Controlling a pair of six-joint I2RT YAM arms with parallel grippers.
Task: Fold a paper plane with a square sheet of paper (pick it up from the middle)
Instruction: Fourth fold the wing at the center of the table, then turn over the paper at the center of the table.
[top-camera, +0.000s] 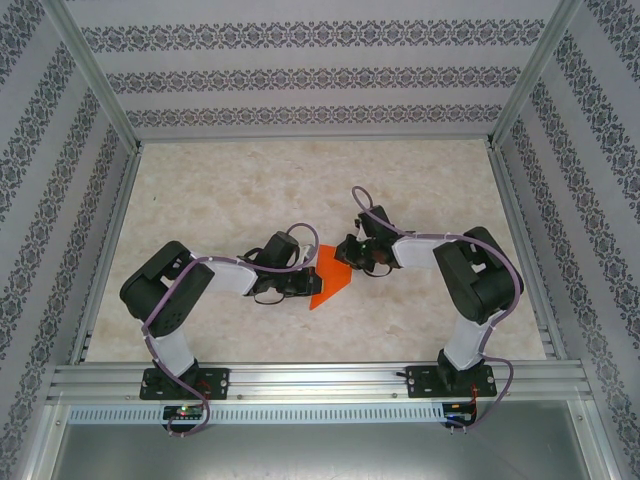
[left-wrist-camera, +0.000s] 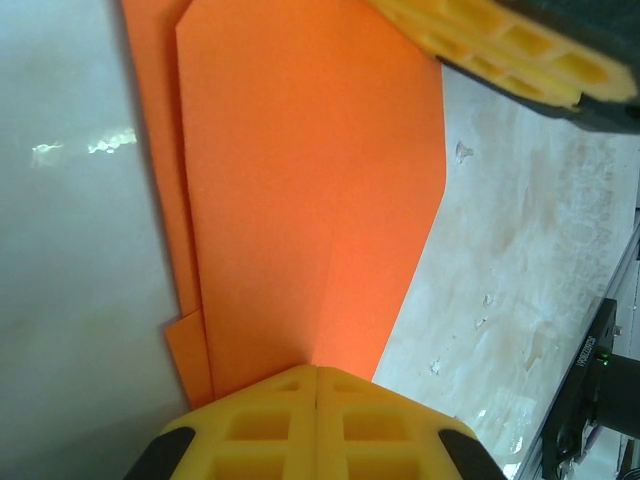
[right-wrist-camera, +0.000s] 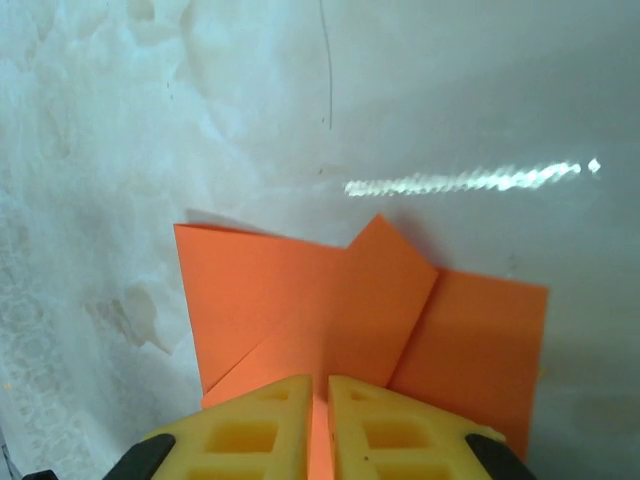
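Nearest to me, on the near side of the paper, a silver aluminium rail (top-camera: 320, 380) carries the two arm bases. In the left wrist view a black part (left-wrist-camera: 590, 390) by that rail has white lettering on it and a small green light, but the letters are too blurred to read.

The task's thing is a bright orange paper sheet (top-camera: 330, 280) (left-wrist-camera: 310, 200) (right-wrist-camera: 300, 300). It is partly folded into a pointed shape with overlapping flaps and lies flat on the pale marbled table (top-camera: 250, 190) (left-wrist-camera: 60, 250) (right-wrist-camera: 150, 100), between the two arms.

The left end effector (top-camera: 303, 283) (left-wrist-camera: 316, 372) sits at the paper's left edge. Its yellow fingers (left-wrist-camera: 250, 430) are pressed fully together, right where a crease in the orange sheet runs into them, so it appears to pinch the paper there.

The right end effector (top-camera: 352, 258) (right-wrist-camera: 320, 380) meets the paper's right side. Its yellow fingers (right-wrist-camera: 250, 435) are nearly together, and a thin strip of orange shows in the slit between them, so it is not clamped on the sheet. One of its yellow fingers also reaches over the paper's corner in the left wrist view.

Beyond the paper is bare table, then a wall of grey patterned wallpaper (top-camera: 320, 70).
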